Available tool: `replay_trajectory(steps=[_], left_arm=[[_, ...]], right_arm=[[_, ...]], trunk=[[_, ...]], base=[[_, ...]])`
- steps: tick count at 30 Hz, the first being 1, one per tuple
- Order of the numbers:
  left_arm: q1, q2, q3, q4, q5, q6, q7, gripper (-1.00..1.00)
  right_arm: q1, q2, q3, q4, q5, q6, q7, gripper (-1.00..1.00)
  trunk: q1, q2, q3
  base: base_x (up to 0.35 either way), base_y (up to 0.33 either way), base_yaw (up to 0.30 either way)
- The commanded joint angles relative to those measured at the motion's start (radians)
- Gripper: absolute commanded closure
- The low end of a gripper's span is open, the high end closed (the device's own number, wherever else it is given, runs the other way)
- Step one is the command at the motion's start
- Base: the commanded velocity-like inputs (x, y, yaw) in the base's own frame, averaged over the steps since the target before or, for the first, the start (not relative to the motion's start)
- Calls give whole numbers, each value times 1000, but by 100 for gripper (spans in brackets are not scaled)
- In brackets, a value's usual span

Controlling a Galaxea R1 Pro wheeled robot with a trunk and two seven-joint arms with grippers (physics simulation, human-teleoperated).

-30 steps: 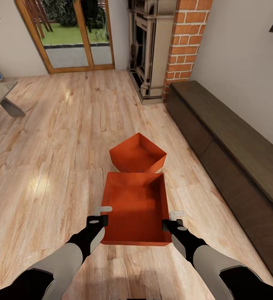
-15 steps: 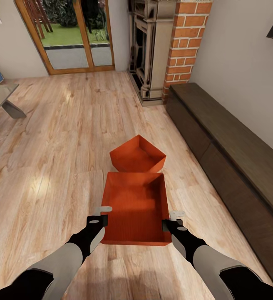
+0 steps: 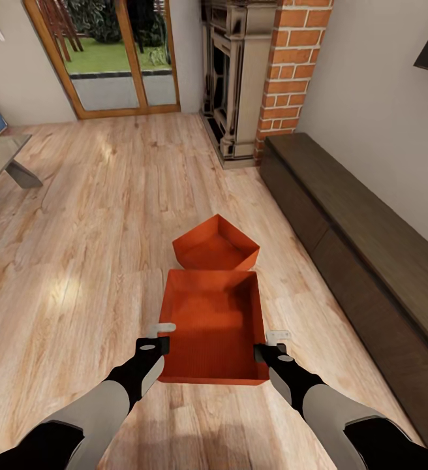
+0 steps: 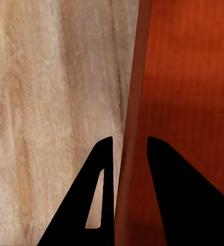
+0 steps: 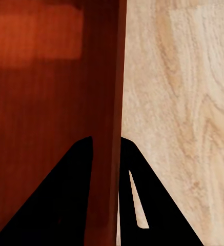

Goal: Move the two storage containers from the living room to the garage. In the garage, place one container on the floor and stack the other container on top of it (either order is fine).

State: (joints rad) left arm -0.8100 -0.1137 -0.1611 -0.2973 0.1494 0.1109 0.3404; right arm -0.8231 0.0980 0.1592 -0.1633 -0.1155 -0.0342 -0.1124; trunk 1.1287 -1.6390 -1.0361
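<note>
Both grippers clamp the near container, held as before.
Left gripper (image 3: pixel 164 335) pinches its left wall, right gripper (image 3: pixel 267 344) its right wall. Near container (image 3: pixel 214 326) sits between them unchanged above the plank floor (image 3: pixel 77 261); the far container (image 3: pixel 215 247), just beyond, has slid slightly nearer in view.

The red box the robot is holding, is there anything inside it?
Empty. The head view looks straight into the near storage container and shows only its bare orange-red bottom and walls.
</note>
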Motion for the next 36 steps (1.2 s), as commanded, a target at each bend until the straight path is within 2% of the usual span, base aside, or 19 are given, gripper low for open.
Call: replay_trajectory(steps=[1,36], left_arm=[[0,0,2,-2,-8,7,12,100],[0,2,2,0,-8,7,12,100]], right_arm=[[-1,3,8,0,-15,-3,-4,100],[-1,5,9,0,-4,-1,-13,100]], trunk=[[-4,7,3],[-138,252,112]], base=[[0,0,0],[0,0,0]])
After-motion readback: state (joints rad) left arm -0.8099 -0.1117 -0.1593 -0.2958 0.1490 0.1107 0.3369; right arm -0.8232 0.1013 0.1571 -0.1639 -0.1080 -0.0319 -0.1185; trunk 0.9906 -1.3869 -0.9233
